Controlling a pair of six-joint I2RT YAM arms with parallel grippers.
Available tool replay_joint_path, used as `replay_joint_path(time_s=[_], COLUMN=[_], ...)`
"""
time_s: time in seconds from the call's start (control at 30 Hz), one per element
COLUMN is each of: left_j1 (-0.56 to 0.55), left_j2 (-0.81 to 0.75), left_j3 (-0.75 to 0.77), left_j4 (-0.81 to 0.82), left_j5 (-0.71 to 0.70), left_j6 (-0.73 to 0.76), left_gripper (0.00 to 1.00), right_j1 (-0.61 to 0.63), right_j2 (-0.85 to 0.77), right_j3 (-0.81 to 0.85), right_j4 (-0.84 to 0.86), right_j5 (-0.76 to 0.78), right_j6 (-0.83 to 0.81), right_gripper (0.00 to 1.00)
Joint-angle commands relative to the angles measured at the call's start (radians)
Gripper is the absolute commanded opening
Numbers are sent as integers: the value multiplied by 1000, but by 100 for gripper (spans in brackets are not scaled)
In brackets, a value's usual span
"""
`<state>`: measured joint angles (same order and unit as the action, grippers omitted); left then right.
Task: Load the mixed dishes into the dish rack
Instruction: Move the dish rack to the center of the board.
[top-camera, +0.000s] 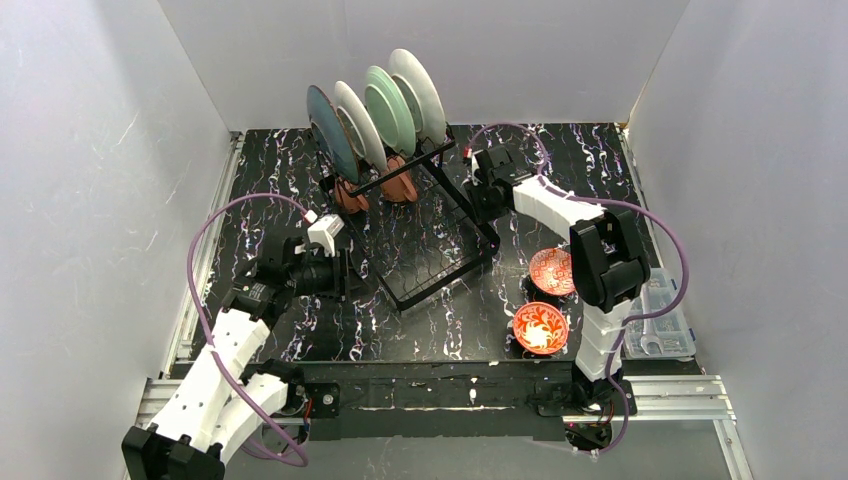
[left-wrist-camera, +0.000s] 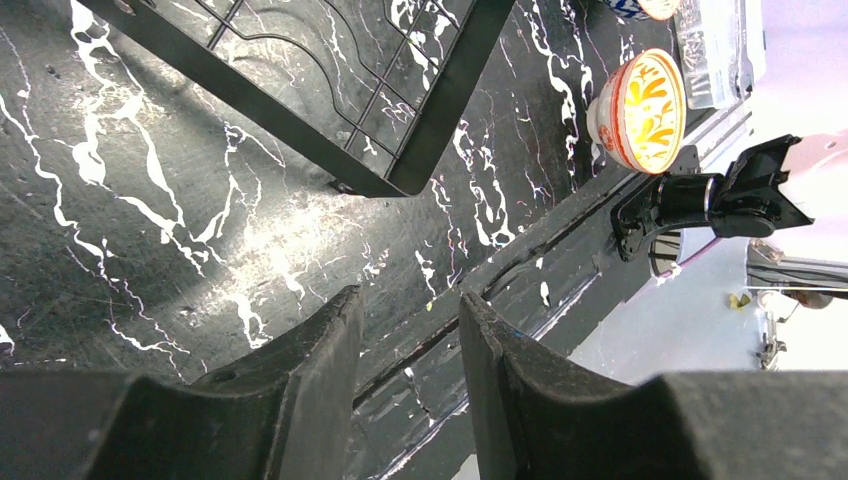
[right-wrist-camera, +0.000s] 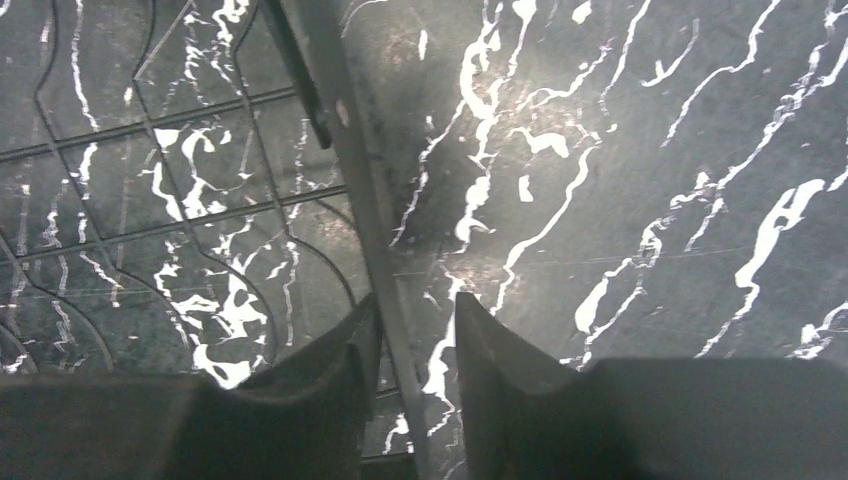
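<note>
The black wire dish rack (top-camera: 440, 262) lies mid-table. Four plates stand in its far slots: dark teal (top-camera: 328, 132), a pale one (top-camera: 358, 125), pale green (top-camera: 388, 108) and white (top-camera: 420, 92). Two terracotta mugs (top-camera: 350, 196) (top-camera: 400, 186) sit below them. Two red-patterned bowls (top-camera: 551, 270) (top-camera: 540, 328) rest on the table right of the rack. My right gripper (top-camera: 480, 203) (right-wrist-camera: 416, 300) is open, astride the rack's right rim bar (right-wrist-camera: 350, 170). My left gripper (top-camera: 343, 273) (left-wrist-camera: 410, 300) is open and empty by the rack's near-left corner (left-wrist-camera: 420, 150). Both bowls also show in the left wrist view (left-wrist-camera: 640, 110).
A clear plastic box (top-camera: 660, 310) sits on the table at the right edge. White walls enclose the table on three sides. An aluminium rail (top-camera: 450, 395) with both arm bases runs along the near edge.
</note>
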<state>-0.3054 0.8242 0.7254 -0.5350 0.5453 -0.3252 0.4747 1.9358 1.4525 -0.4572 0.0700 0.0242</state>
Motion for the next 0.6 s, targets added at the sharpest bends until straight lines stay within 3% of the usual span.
replay_joint_path(time_s=[0.0,0.4,0.57], left_j1=[-6,-5,-6], left_j2=[-28,-64,-90], left_j3=[-15,-15,-15], left_j4=[-27,-40,-38], left_j5=[-28,-93,-103], left_j6=[4,-10,-16], left_gripper=[39,48,61], right_j1=[-15,-15,-15], right_j2=[-71,-234,-345], right_j3=[14,-42,-121], right_j4=[20,-43,-59], right_j5=[69,94,73], right_j6=[34,36,71], right_gripper=[47,76,81])
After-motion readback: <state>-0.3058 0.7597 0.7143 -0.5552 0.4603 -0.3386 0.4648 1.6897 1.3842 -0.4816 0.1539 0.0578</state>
